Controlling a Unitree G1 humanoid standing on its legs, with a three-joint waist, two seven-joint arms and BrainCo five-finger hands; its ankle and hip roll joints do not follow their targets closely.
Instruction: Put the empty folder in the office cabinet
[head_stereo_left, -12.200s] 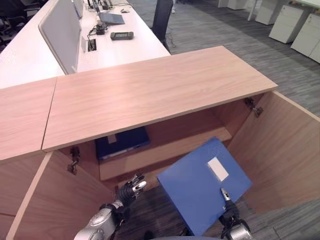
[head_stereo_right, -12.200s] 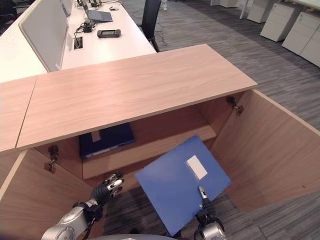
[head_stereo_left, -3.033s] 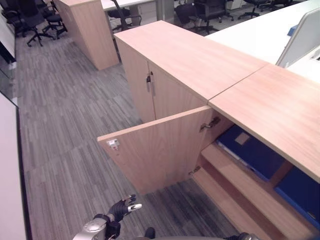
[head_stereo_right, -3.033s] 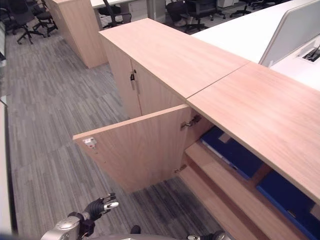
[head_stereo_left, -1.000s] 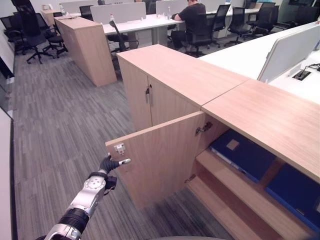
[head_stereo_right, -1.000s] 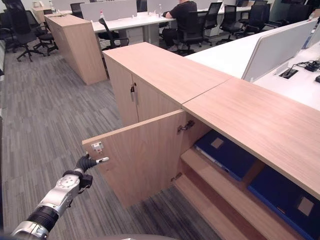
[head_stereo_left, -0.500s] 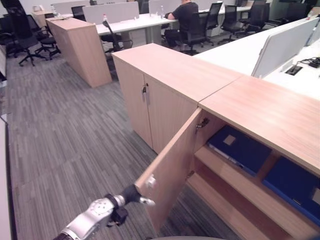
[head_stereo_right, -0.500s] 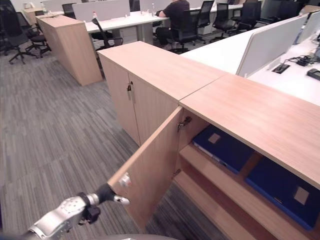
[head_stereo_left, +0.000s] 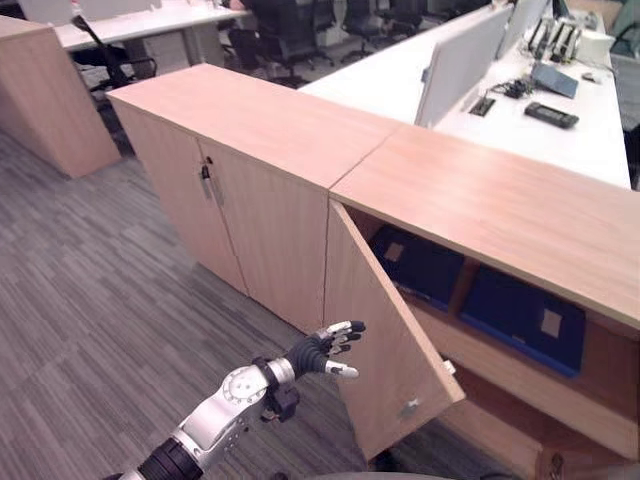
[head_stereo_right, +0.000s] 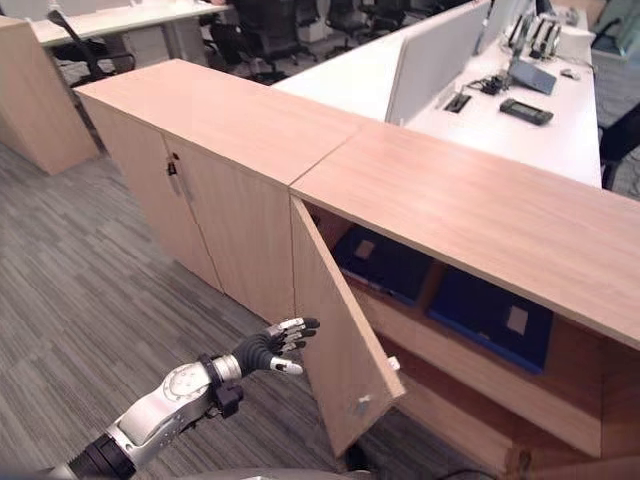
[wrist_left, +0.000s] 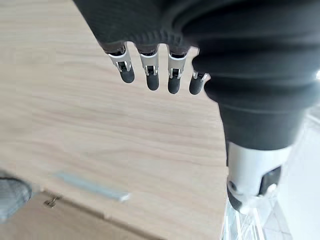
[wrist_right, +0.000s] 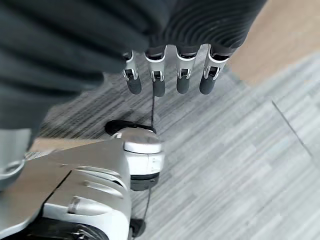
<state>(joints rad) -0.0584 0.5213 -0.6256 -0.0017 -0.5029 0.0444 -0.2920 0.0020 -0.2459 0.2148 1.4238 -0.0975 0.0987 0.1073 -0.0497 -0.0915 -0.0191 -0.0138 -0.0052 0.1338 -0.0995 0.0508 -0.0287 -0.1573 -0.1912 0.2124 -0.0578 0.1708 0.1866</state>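
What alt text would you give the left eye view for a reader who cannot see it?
The robot's left hand, fingers straight, reaches against the outer face of a half-open wooden cabinet door. Inside the office cabinet, two blue folders lie on a shelf; a closed twin cabinet adjoins it, on grey carpet.

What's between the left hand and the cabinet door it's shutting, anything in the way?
Nothing visible. The left hand, fingers straight, is right at the outer face of the half-closed cabinet door, with no object between them. The blue folders already lie on the shelf inside, behind the door's swing.
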